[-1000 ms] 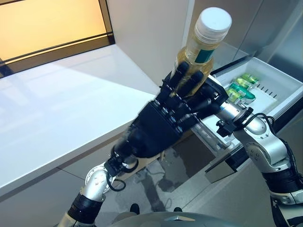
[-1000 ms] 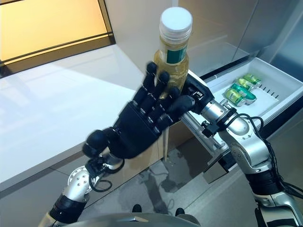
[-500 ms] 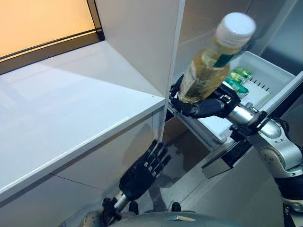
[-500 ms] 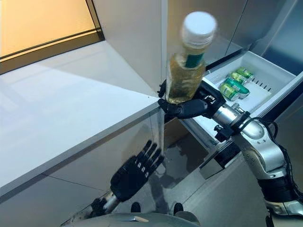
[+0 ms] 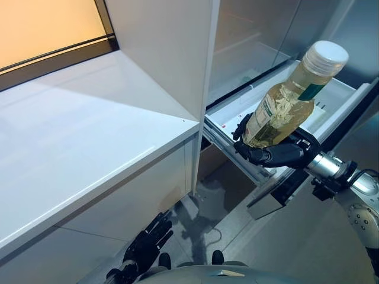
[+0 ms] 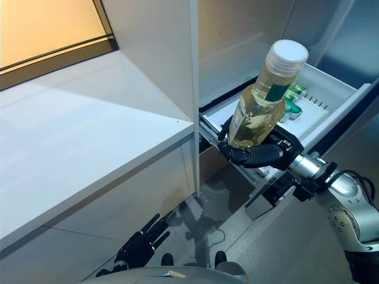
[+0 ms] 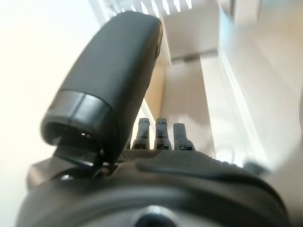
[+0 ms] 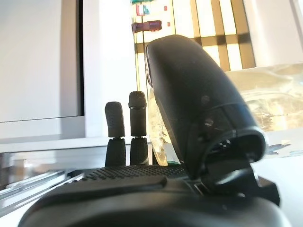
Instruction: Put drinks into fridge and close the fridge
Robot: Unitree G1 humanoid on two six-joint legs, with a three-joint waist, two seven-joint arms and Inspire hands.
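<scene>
1. I am seeing a big white counter (image 5: 89, 154) sitting to the left of the open fridge drawer (image 5: 346, 97).
2. My right hand (image 6: 260, 155) is curling its fingers round a yellow drink bottle (image 6: 263, 97), holding it tilted over the drawer's near end.
3. Small green drinks (image 6: 291, 102) are lying in the drawer.
4. My left hand (image 5: 145, 247) is hanging low with straight fingers, holding nothing.

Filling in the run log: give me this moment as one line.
right hand: shut on bottle, tilted, above open fridge drawer | left hand: open, low, empty | green drinks in drawer | fridge open
</scene>
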